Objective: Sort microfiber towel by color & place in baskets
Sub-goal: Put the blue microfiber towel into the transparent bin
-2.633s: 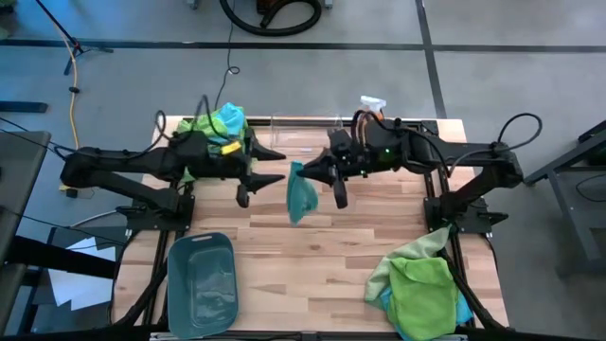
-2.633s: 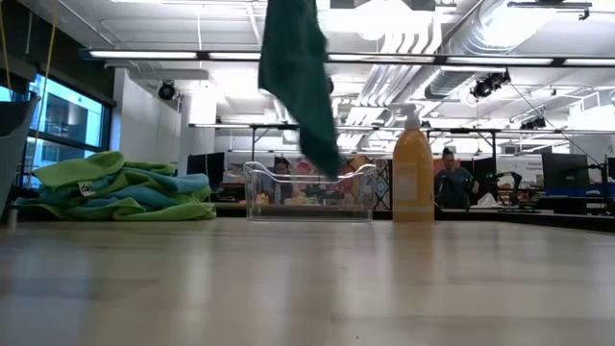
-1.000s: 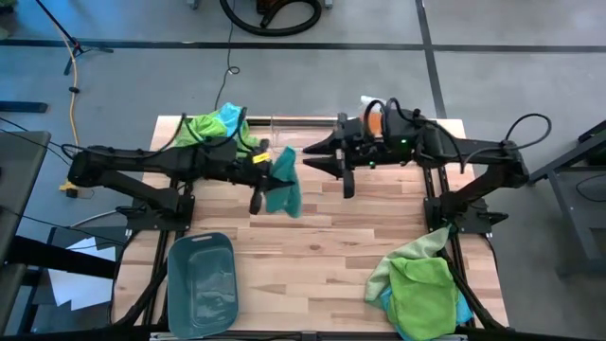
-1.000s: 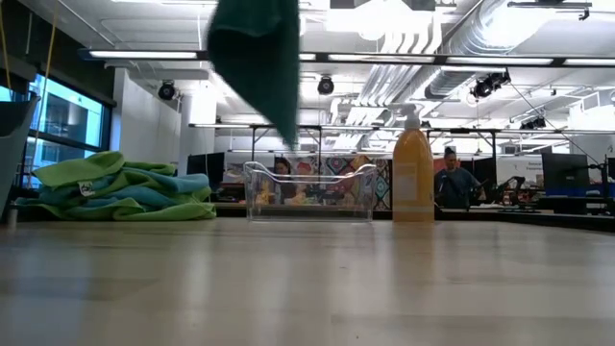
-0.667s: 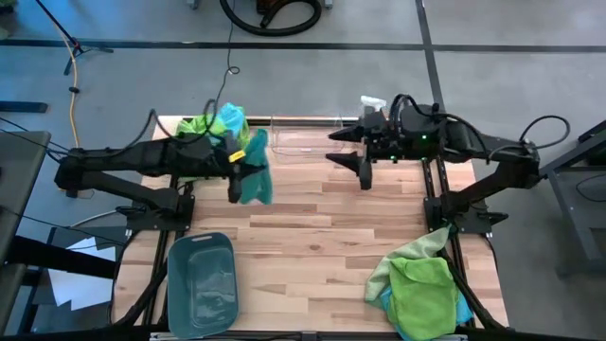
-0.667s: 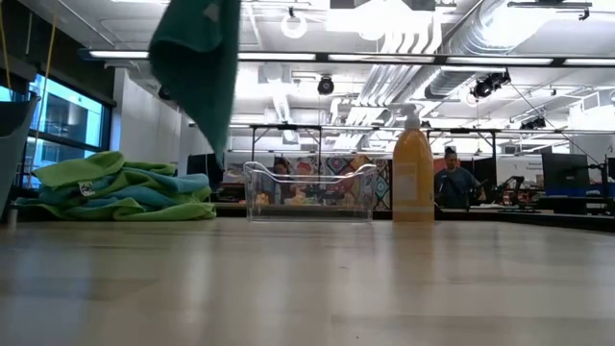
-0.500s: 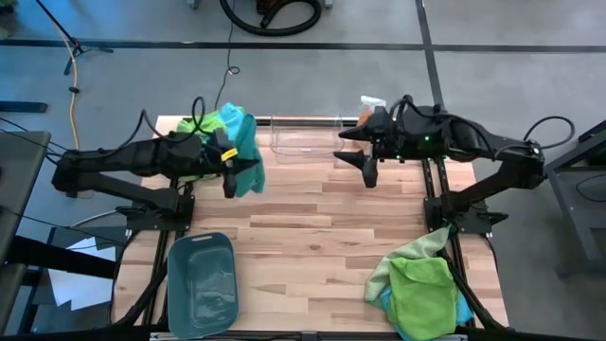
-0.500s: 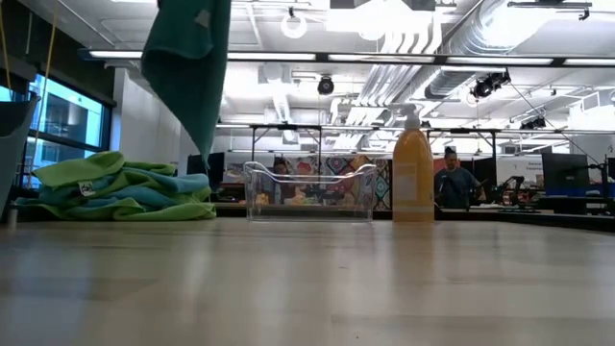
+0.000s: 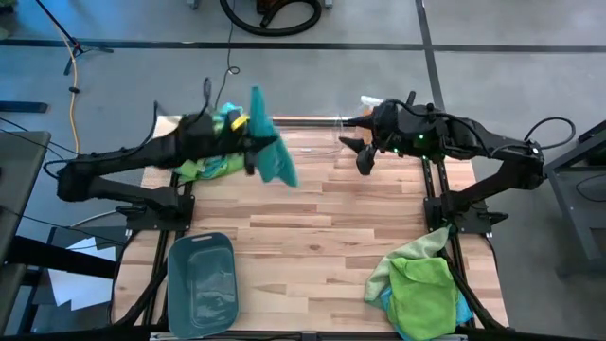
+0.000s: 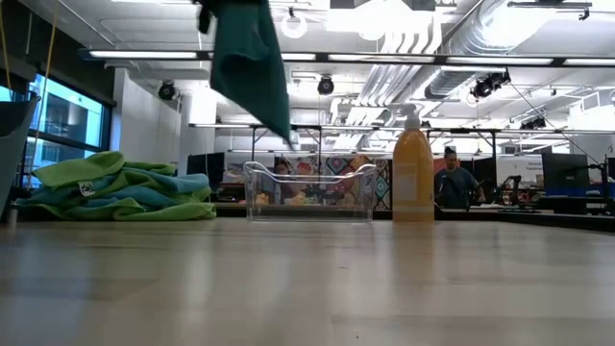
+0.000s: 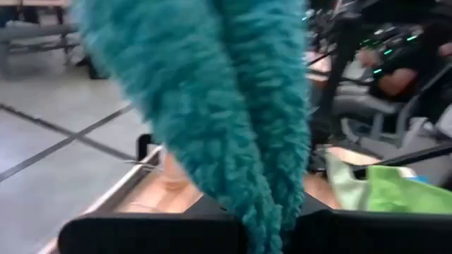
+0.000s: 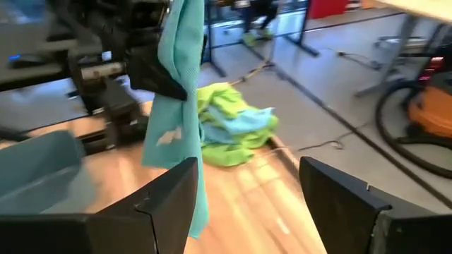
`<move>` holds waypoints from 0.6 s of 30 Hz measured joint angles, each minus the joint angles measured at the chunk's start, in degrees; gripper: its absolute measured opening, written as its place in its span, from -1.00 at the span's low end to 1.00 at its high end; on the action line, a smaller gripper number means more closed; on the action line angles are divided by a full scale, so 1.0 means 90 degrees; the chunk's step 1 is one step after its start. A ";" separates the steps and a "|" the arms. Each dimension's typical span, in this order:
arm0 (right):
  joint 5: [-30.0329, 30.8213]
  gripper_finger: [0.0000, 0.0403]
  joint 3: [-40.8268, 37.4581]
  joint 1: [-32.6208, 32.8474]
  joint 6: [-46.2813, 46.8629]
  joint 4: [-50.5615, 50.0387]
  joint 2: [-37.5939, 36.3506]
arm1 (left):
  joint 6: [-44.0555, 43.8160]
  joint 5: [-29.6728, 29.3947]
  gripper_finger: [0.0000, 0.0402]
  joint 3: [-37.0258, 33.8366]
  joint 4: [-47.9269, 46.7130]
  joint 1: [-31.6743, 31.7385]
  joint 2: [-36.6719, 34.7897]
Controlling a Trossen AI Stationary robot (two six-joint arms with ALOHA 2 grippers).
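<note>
A turquoise microfiber towel [image 9: 275, 161] hangs high over the table's far left part, with my left gripper [image 9: 251, 135] shut on it. In the low view the towel [image 10: 252, 67] dangles left of and above the clear basket [image 10: 307, 192]. That clear basket [image 9: 305, 137] stands at the far edge. My right gripper [image 9: 355, 142] hovers open just right of it, holding nothing. The teal-grey basket [image 9: 201, 282] sits on the table at the near left. More green and turquoise towels lie in a heap [image 9: 210, 128] at the far left, behind my left arm. My left gripper pinches a bunched fold of the towel [image 11: 272, 201] between its two fingers. The fingers reach in from the table's left. The towel is lifted clear of the table and hangs slack, its lowest corner [image 10: 285, 135] pointing down.
A second heap of green and turquoise towels [image 9: 417, 294] hangs over the near right corner. An orange spray bottle [image 10: 413, 178] stands at the far edge, right of the clear basket. Bare wood [image 9: 322, 237] spans the table's middle.
My left gripper carried the towel toward the table's left edge, then swung back toward the far edge and right; the towel swings out below it. My right gripper has drawn back toward the far right.
</note>
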 joint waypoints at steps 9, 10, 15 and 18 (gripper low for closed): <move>0.0024 0.22 0.0000 -0.0560 -0.0447 0.0000 0.0000 | 0.0481 0.0349 -1.00 0.1661 0.0730 0.1275 0.2330; 0.0023 0.22 0.0000 -0.0633 -0.0552 0.0002 0.0000 | 0.0476 0.0286 -1.00 0.1838 0.0773 0.1328 0.2576; 0.0029 0.22 0.0000 -0.1066 -0.0858 0.0001 0.0000 | 0.0419 -0.0355 -1.00 0.2491 0.0830 0.1422 0.3539; 0.0027 0.22 -0.0002 -0.1331 -0.1025 0.0002 0.0000 | 0.0069 -0.0494 -1.00 0.2568 0.0798 0.1406 0.3951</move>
